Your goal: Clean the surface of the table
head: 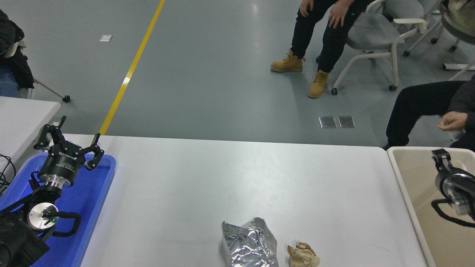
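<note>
Tabletop (237, 178) fills the middle of my view, mostly bare; a crumpled foil bag (249, 244) and a paper wad (303, 255) sit just apart at the near edge, within my reach. Beige bin (408, 185) butts the right end, likely so trash can drop straight in. My right gripper (439, 157) hangs over that bin; cannot tell its fingers. My left gripper (68, 139) is parked over the blue tray (100, 193), fingers spread, holding nothing.

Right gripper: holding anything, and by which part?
Cannot tell: the right gripper is only partly in view over the beige bin. Left gripper is open, empty. Foil wrapper and paper wad lie untouched.
</note>
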